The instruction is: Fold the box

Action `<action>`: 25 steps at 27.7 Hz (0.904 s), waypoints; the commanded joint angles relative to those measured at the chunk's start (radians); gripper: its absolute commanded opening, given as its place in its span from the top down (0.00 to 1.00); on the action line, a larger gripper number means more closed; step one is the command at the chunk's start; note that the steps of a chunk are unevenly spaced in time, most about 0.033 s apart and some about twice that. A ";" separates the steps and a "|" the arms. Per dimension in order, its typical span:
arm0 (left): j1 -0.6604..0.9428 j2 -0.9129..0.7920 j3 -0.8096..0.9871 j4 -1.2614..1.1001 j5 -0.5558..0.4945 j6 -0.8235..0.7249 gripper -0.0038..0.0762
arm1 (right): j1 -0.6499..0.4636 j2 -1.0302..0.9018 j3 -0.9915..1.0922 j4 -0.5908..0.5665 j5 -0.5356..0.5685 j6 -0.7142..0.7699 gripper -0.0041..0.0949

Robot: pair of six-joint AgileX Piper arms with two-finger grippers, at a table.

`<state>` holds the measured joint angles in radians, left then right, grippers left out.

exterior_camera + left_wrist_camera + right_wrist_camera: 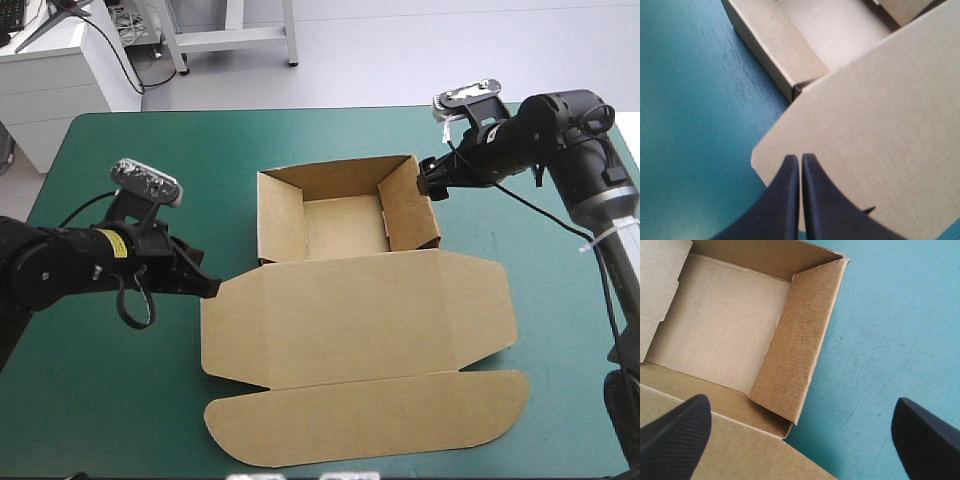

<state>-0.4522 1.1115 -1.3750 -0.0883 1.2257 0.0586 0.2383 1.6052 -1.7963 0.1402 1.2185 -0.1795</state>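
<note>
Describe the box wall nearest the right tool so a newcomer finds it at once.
On the teal-green table, the brown box has an open tray at its far end. Its right wall stands upright, the only wall with a tool, the open right tool, close beside it.

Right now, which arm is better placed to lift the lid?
Probably left: the left gripper sits shut at a corner of the lid; the right gripper is open beside the tray wall.

Brown box (350, 325) — matt, fibrous board, uncoated. At its three o'clock, the teal-green cover (555, 330) looks matt and finely scratched. The right arm's black fingers (675, 440) show a woven, matt texture.
</note>
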 commanded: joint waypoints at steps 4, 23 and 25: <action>-0.001 -0.094 0.143 -0.030 0.009 0.021 0.96 | -0.002 0.030 -0.028 0.010 -0.045 -0.006 0.07; -0.001 -0.355 0.597 -0.154 -0.153 0.024 0.96 | -0.002 0.352 -0.028 0.077 -0.152 0.003 0.34; -0.001 -0.375 0.597 -0.152 -0.157 0.024 0.96 | -0.002 0.356 -0.028 0.077 -0.163 0.005 0.56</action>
<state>-0.4522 0.7609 -0.7535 -0.2116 1.1112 0.0847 0.2383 2.0102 -1.7963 0.2009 1.0934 -0.1745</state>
